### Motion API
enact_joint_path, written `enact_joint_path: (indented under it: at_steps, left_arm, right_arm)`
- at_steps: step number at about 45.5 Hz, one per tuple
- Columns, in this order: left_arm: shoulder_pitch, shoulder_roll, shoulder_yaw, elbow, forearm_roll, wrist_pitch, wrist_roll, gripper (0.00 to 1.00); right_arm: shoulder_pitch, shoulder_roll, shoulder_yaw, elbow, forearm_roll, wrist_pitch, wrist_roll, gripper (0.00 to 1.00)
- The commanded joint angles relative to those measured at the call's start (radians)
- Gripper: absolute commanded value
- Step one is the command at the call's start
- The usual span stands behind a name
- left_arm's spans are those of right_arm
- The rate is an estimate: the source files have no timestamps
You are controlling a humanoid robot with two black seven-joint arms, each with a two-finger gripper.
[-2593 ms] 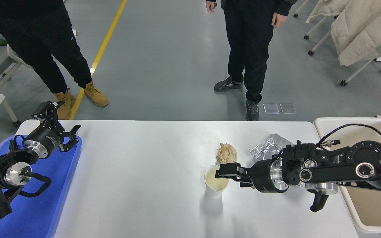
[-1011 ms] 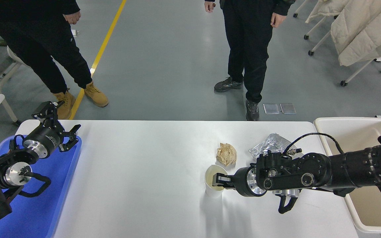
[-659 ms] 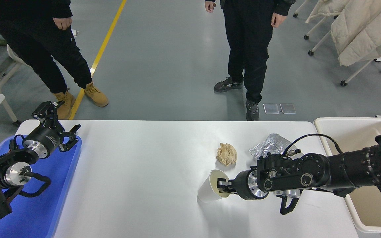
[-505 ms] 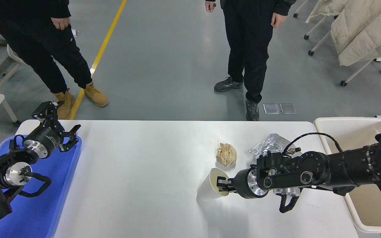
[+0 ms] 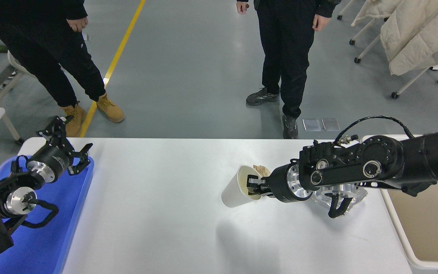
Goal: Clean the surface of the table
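The large smooth white rectangular table surface [image 5: 158, 213] is filling the lower half of the view, with a blue plastic tray [image 5: 51, 243] lying over its left end and a cream-coloured plastic bin [image 5: 424, 232] sitting just beside its right end. The black right gripper [image 5: 256, 186] is reaching in from the right edge, and its fingers are pinched together on the rim of a white paper cup [image 5: 236, 187], one finger inside the mouth. The cup is hanging tilted, mouth toward the gripper and base pointing left, clear of the tabletop, with its shadow falling on the white surface below it. A crumpled ball of brown paper [image 5: 261, 169] is lying on the table just behind the cup, mostly hidden by it and by the gripper. A crinkled piece of silvery foil wrapping [image 5: 352, 198] is showing under the right arm, largely covered by the wrist. The black left gripper [image 5: 70, 152] is hanging over the far end of the blue tray at the lower left, its fingers spread apart and holding nothing. Two people in dark clothes are standing on the grey floor beyond the table's far edge, one [image 5: 44, 49] at the upper left, the other [image 5: 285, 49] near the middle.
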Motion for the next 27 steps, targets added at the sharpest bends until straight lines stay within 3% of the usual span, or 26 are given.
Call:
enact_joint_path:
  at_steps: [1, 16, 27]
  left_arm:
    - [-0.001, 0.0, 0.0, 0.0, 0.0, 0.0, 0.0, 1.0]
    - [0.001, 0.0, 0.002, 0.0, 0.0, 0.0, 0.0, 1.0]
    - [-0.001, 0.0, 0.0, 0.0, 0.0, 0.0, 0.0, 1.0]
  right_arm:
    - [0.296, -0.098, -0.064, 0.119, 0.08, 0.104, -0.001, 0.0]
    - [0.633, -0.176, -0.144, 0.131, 0.134, 0.34, -0.002, 0.0]
    - [0.672, -0.196, -0.168, 0.13, 0.133, 0.371, -0.002, 0.0]
